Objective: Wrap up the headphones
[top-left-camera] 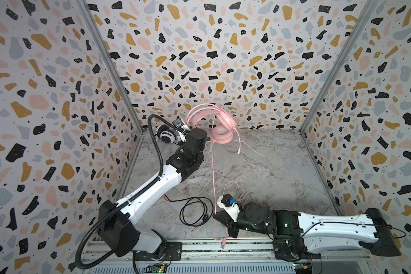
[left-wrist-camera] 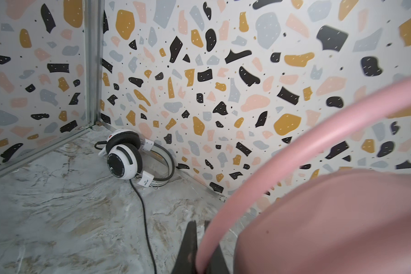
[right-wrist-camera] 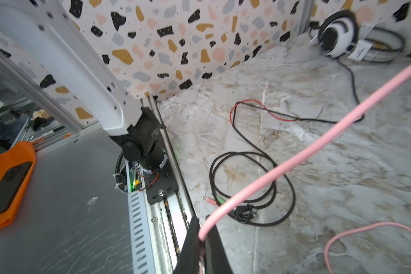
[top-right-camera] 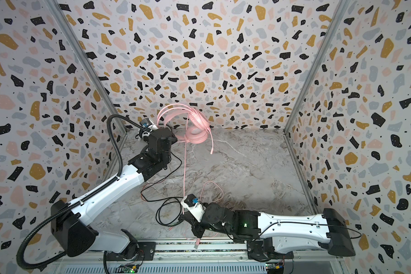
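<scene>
The left gripper (left-wrist-camera: pixel 201 251) clamps the pink headset (top-left-camera: pixel 220 123) by its headband at the far wall, while the right gripper (right-wrist-camera: pixel 201 239) pinches its pink cable (right-wrist-camera: pixel 294 154) near the front.

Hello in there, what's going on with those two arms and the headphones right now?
Left gripper shut on pink headset band, held up. Right gripper shut on pink cable, stretched taut. White-and-black headset untouched in corner; its black cable loose below.

Pink headset (top-left-camera: pixel 220 128) looks like smooth matt plastic, its ear pad soft and cushioned, its pink cable (right-wrist-camera: pixel 282 170) rubbery. The white-and-black headset (left-wrist-camera: pixel 125 163) shines glossy, its black cable (right-wrist-camera: pixel 252 187) braided. The surface (top-left-camera: pixel 271 166) shows a marbled, faintly sheeny finish.
</scene>
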